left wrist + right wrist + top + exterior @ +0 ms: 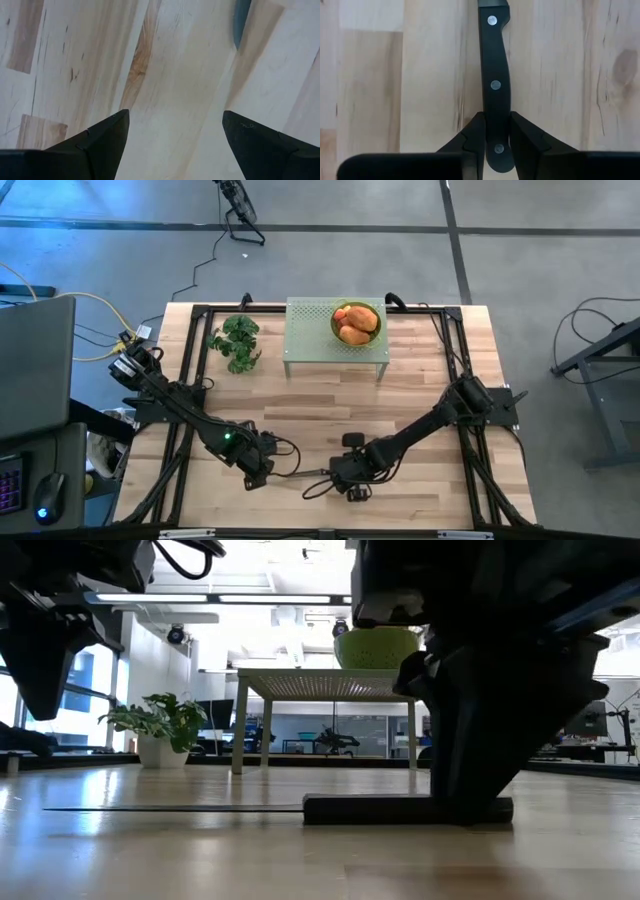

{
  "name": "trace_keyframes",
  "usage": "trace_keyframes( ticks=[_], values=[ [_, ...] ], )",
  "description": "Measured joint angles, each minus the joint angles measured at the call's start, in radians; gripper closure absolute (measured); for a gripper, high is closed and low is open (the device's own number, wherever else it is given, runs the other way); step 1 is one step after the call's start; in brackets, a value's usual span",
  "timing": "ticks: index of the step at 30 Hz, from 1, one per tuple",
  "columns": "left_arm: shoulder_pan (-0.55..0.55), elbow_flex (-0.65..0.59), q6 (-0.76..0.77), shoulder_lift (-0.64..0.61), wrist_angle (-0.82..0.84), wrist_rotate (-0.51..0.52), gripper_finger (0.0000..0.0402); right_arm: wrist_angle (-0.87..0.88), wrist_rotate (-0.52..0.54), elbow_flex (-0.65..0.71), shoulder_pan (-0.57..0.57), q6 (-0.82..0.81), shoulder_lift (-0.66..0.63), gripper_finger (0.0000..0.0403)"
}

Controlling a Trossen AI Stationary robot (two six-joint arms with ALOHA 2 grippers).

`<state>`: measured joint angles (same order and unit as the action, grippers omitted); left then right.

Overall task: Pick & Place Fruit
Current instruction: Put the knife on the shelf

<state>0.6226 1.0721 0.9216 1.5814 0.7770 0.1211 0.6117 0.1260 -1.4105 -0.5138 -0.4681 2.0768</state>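
Note:
The fruit [356, 323], orange ovals with a small red piece, lies in a yellow-green bowl [375, 645] standing on a green perforated stand [310, 340] at the table's far side. A black-handled knife [305, 473] lies flat on the wood near the near edge, its thin blade [170, 808] pointing toward the table's left. My right gripper [497, 142] is shut on the knife's handle. My left gripper [172, 130] hovers open over bare wood just left of the blade's tip, touching nothing. My right gripper pinches the knife's black handle near its butt end [496, 125], one finger [475, 135] on each narrow edge, by the last rivet. The fingers come from above and lie across the handle. The knife rests flat on the table [400, 808].
A small potted green plant [236, 342] stands left of the stand. Black frame rails [190, 380] run along the table's left and right sides. Bare wood stretches between the stand and both grippers.

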Motion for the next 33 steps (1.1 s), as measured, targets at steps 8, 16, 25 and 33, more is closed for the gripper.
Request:
trace_keyframes(
  ticks=[8, 16, 25, 33],
  values=[
    [0.0, 0.0, 0.0, 0.0, -0.012, 0.054, 0.0089, 0.093, 0.026, 0.001, -0.027, -0.001, -0.044, 0.0339],
    [0.0, 0.0, -0.03, 0.0, -0.029, 0.16, 0.0089, 0.153, 0.095, 0.0, -0.06, 0.001, -0.07, 0.0342],
    [0.0, 0.0, -0.031, 0.0, -0.04, 0.162, 0.0089, 0.179, 0.136, 0.0, -0.067, -0.013, -0.128, 0.0342],
    [0.0, 0.0, -0.074, 0.0, -0.048, 0.192, 0.0089, 0.227, 0.154, -0.002, -0.075, -0.025, -0.205, 0.0342]
  ],
)
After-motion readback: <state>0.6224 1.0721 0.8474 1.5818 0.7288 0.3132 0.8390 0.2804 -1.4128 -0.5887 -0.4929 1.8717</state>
